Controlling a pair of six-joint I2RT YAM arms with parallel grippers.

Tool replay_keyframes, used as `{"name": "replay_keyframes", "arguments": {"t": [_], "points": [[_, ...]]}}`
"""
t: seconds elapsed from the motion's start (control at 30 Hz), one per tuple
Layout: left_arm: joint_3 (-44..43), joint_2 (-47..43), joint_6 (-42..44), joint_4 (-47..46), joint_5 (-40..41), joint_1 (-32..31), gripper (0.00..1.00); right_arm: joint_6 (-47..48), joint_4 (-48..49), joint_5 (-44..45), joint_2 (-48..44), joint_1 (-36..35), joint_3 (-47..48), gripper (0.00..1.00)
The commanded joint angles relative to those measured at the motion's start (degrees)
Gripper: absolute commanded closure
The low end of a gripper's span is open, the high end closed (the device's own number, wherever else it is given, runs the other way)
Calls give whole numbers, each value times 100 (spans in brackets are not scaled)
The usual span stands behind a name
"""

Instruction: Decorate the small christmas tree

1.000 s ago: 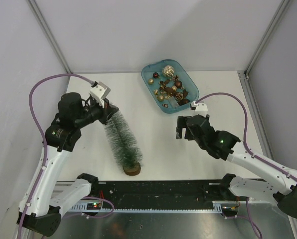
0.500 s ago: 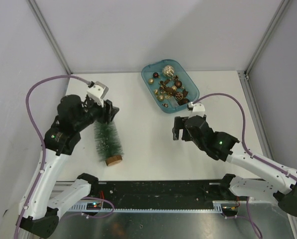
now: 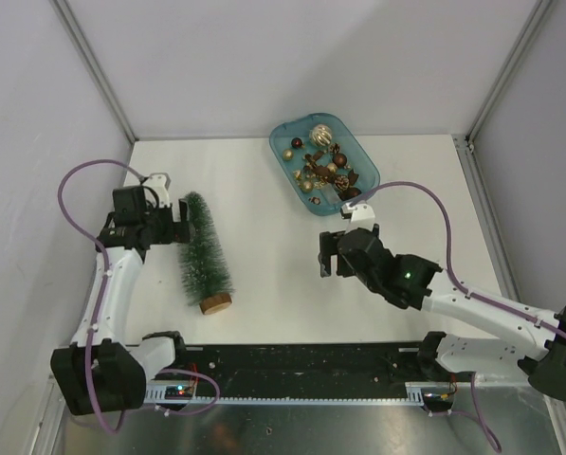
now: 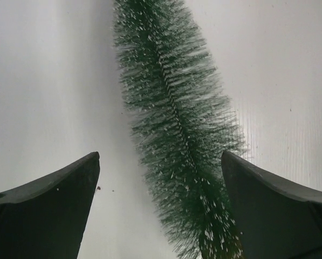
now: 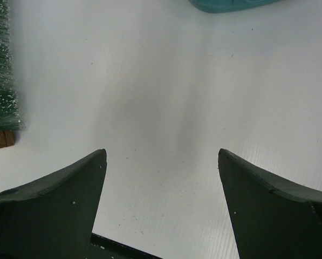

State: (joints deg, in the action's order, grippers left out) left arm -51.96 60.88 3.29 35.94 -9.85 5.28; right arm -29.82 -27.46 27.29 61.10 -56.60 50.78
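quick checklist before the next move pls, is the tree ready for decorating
1. Tree standing upright: not ok. It looks to be lying on its side, base toward the near edge.
2. Left gripper open: ok. Both fingers are above the table at the tree's left edge.
3. Left fingers clear of the bristles: cannot tell. The bristles reach close to one finger.
4. Right gripper open and empty: ok. It is over bare table.
5. Ornaments available: ok. They are all in the tray, just beyond the right gripper.
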Motion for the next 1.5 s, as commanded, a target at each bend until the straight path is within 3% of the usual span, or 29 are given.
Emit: {"name": "replay_keyframes", "arguments": {"t": [0.0,0.3,0.6,0.77,0.93,1.03,1.1,1.27,1.33,1.47], "points": [[-390,303,-344,-450,-456,247,1,-27,83,307,6,-119,13,11],[-215,1354,-469,-1514,-441,441,5,-89,159,280,-17,-163,-91,11],[-225,1867,-526,-1970,-1546,757,52,-106,151,312,-107,-188,-209,11],[-179,2068,-519,-2004,-1741,755,50,-84,245,256,-61,-193,-210,11],[-122,2248,-465,-2019,-1757,755,39,-70,298,218,-55,-194,-210,11],[-133,2333,-439,-2056,-1746,754,40,-57,310,202,-60,-189,-216,11],[-153,2354,-451,-2076,-1788,755,48,-63,311,203,-73,-190,-211,11],[-250,2058,-677,-2096,-2216,744,91,-60,323,194,-120,-185,-210,11],[-303,1782,-853,-2099,-2454,689,97,-59,343,197,-128,-176,-214,11],[-372,1137,-1178,-2100,-2778,255,100,-63,405,187,-115,-142,-210,11]]}}
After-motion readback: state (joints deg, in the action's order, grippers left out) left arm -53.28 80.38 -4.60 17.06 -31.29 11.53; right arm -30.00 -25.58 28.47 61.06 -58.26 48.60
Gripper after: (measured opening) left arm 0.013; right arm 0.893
